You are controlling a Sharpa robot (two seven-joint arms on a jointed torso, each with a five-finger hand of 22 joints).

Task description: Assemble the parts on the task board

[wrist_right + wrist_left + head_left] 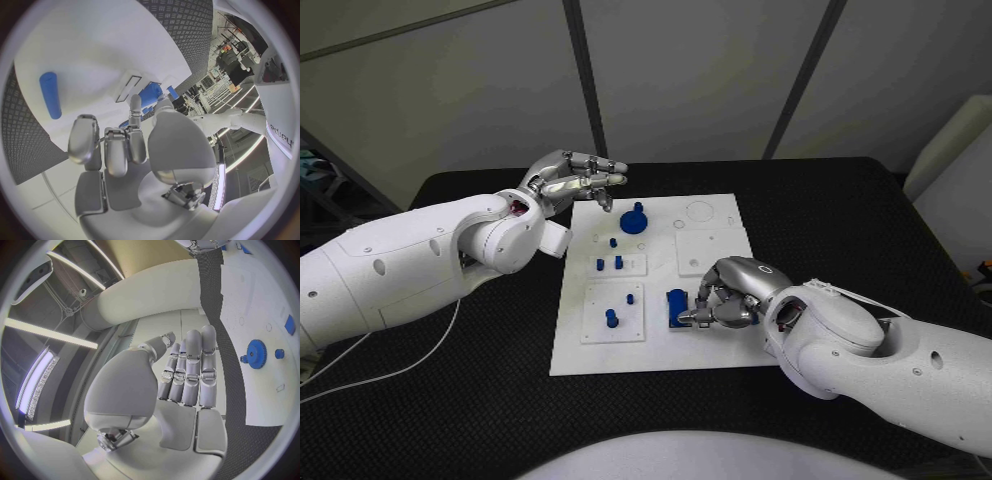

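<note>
- Working mid-assembly: right hand [726, 297] closed beside a blue block [678, 304] on the task board [718, 345].
- Left hand [574, 180] held empty, fingers straight, together; blue gear [635, 220] seated just beyond fingertips.
- Loose blue cylinder [50, 94] left to place.

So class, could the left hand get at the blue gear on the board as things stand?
Probably yes: the left hand hovers open beside the blue gear near the task board far edge, nothing between them.

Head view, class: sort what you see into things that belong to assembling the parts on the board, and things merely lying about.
Belonging to the job:
white flat task board
blue toothed gear wheel
small blue pegs
blue upright block
blue cylinder
left hand
right hand

Lying about:
black table
white cable
</note>
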